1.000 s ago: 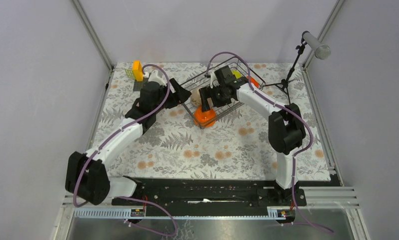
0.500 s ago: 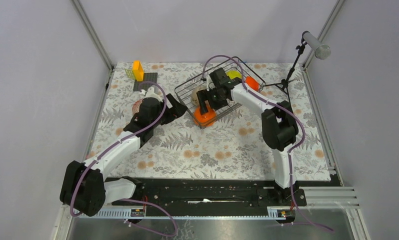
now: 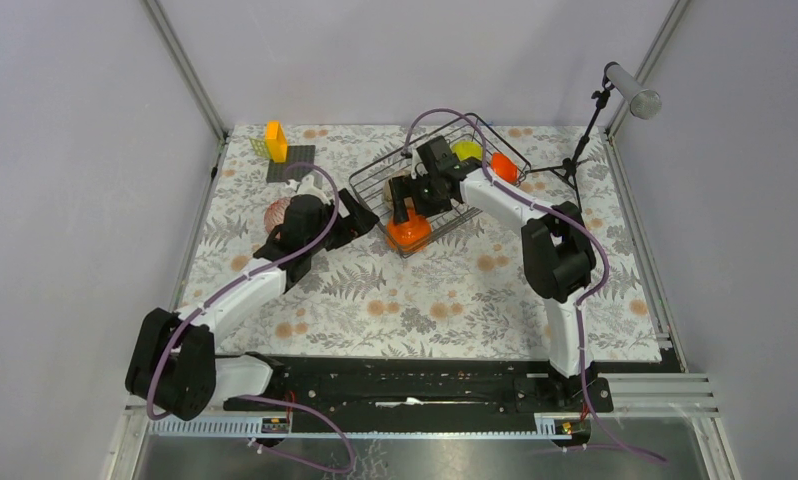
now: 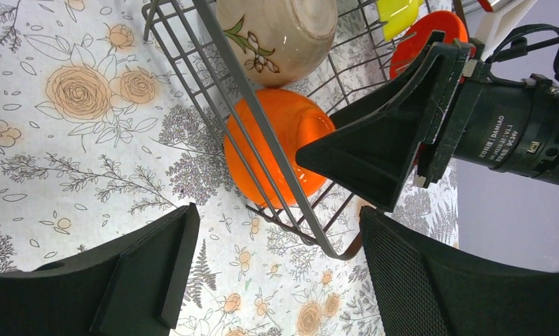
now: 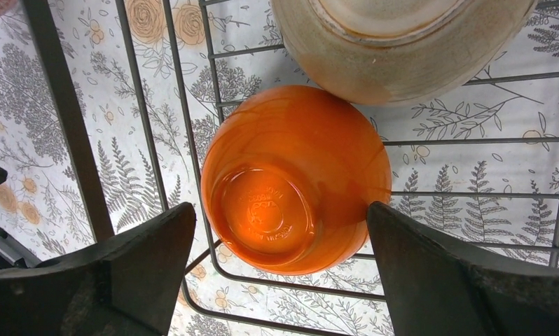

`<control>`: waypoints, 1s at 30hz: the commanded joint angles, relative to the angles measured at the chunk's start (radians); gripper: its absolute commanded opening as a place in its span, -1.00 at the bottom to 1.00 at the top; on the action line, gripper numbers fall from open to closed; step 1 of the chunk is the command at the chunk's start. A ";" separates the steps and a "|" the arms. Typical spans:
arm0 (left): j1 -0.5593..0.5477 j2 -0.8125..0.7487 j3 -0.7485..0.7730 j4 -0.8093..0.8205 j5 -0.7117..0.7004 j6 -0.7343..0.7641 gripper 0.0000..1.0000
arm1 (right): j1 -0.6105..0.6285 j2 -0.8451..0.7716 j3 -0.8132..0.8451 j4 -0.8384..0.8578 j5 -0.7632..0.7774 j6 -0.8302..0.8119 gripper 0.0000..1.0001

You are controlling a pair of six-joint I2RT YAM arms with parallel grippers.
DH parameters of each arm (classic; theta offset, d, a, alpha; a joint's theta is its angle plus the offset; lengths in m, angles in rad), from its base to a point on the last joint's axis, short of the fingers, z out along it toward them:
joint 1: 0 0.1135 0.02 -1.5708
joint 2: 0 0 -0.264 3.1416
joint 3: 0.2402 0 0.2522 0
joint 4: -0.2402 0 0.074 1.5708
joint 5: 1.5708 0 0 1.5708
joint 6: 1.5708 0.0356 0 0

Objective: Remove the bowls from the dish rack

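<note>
The dish rack [image 3: 472, 127] stands at the back middle of the table. In its near left corner an orange bowl [image 3: 409, 234] lies upside down, a beige bowl [image 3: 394, 189] behind it. A yellow-green bowl [image 3: 466, 150] and a second orange bowl [image 3: 504, 167] sit at the rack's far end. A pink-red patterned bowl [image 3: 277, 213] rests on the table to the left. My right gripper [image 3: 408, 209] hangs open over the orange bowl [image 5: 294, 178], a finger on each side and neither touching. My left gripper [image 3: 362, 215] is open and empty just outside the rack's wire wall [image 4: 245, 119]. The blue-white bowl is out of view.
An orange block [image 3: 274, 139] and a flat dark plate [image 3: 293, 160] sit at the back left corner. A microphone stand [image 3: 582, 142] stands at the back right, close to the rack. The right gripper's finger [image 4: 375, 147] shows in the left wrist view beside the orange bowl [image 4: 273, 150].
My left arm has lowered and moved slightly toward the near side, uncovering more of the pink-red bowl on the table. My right gripper has shifted slightly left over the orange bowl.
</note>
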 commanded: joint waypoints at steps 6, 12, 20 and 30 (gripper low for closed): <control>0.004 0.049 -0.009 0.078 0.057 0.003 0.75 | -0.025 -0.078 -0.037 0.001 -0.047 0.000 0.99; 0.004 0.076 -0.002 0.085 0.065 0.006 0.71 | -0.050 -0.075 -0.041 -0.017 -0.018 -0.001 0.99; 0.004 0.089 -0.001 0.095 0.064 0.007 0.70 | -0.046 -0.057 0.038 -0.024 0.078 0.047 0.99; 0.004 0.069 -0.010 0.081 0.026 0.006 0.64 | 0.014 0.012 0.204 0.017 0.213 0.047 0.67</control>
